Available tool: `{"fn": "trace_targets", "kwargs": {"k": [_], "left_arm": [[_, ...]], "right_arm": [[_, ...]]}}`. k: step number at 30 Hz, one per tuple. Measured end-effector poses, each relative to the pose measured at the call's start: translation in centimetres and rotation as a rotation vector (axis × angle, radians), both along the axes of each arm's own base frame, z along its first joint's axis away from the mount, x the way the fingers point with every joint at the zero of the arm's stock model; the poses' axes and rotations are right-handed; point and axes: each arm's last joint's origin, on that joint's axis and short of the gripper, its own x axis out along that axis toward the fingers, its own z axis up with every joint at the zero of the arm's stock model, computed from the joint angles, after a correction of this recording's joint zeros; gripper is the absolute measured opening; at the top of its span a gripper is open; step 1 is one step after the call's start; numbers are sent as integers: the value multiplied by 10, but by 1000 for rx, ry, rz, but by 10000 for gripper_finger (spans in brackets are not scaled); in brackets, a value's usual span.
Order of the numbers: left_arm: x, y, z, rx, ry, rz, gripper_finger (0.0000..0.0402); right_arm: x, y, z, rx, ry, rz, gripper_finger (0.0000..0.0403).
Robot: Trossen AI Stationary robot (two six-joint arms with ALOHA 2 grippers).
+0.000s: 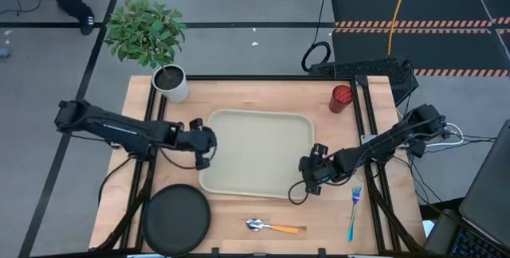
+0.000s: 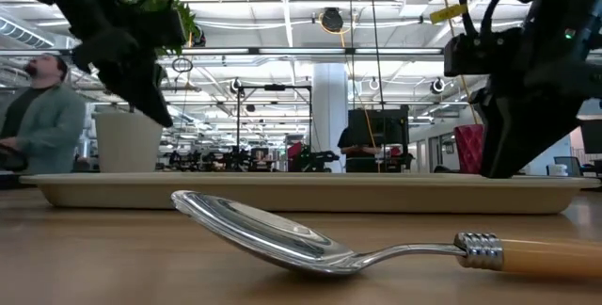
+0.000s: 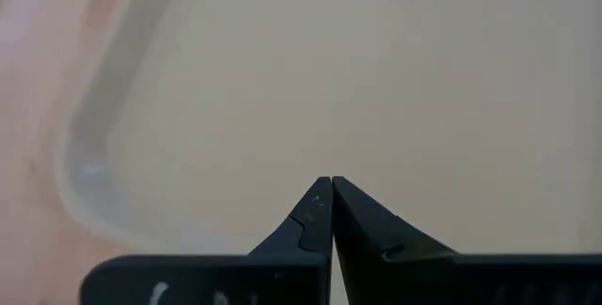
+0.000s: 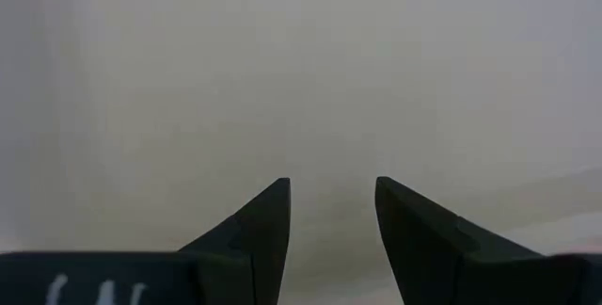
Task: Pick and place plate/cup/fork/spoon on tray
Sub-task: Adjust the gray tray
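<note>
Lying bare: tray (image 1: pixel 259 142)

White pot (image 1: pixel 173 84) with leafy green plant (image 1: pixel 147 32) at wooden table's (image 1: pixel 263 89) far corner, beyond left pincer, person in grey top (image 2: pixel 39 121) seated in background, black floor mats (image 1: pixel 414 19) beyond table

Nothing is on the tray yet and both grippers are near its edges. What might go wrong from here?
1. The left gripper, shut, and the right gripper, open, hang at opposite rims of the tray; either could nudge it.
2. The spoon and fork lie flat, so fingers may slip.
</note>
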Motion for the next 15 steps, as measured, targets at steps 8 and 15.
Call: {"fn": "trace_targets", "kwargs": {"k": [8,15], "left_arm": [[10,-3,-27,-55,133,13,13],[10,-4,-39,-130,218,37,13]], "right_arm": [[-13,-6,-14,-33,53,18,148],[-15,-7,-16,-67,67,49,148]]}}
